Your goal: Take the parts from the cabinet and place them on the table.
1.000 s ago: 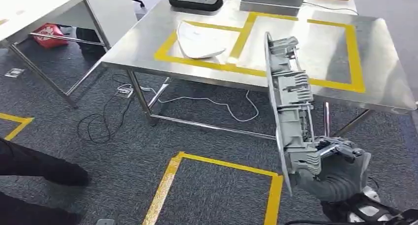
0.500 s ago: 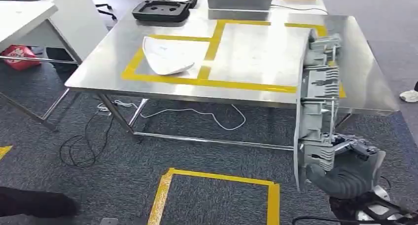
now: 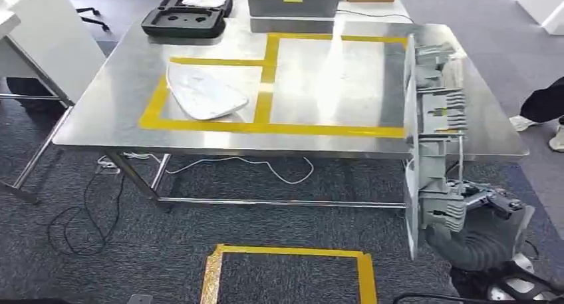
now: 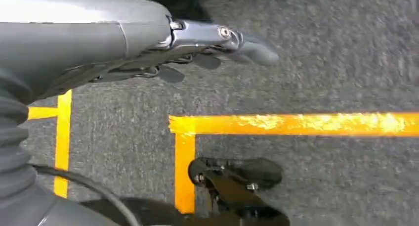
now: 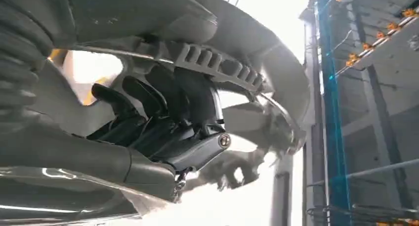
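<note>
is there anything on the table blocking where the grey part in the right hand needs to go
Nothing visible blocks it. The right hand holds the grey part upright at the steel table's near right edge. The right taped box beside it looks bare; the white part lies in the left box.

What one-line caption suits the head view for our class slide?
Right robot hand holds a grey part upright before the steel table with yellow tape.

We read this as a robot test lab or workshop, steel worktop [image 3: 100,118] marked with yellow tape squares [image 3: 266,128], grey carpet floor [image 3: 166,251] with taped boxes, loose cables [image 3: 80,217], blue racking [image 5: 328,112], equipment cases [image 3: 179,18] at the back
</note>
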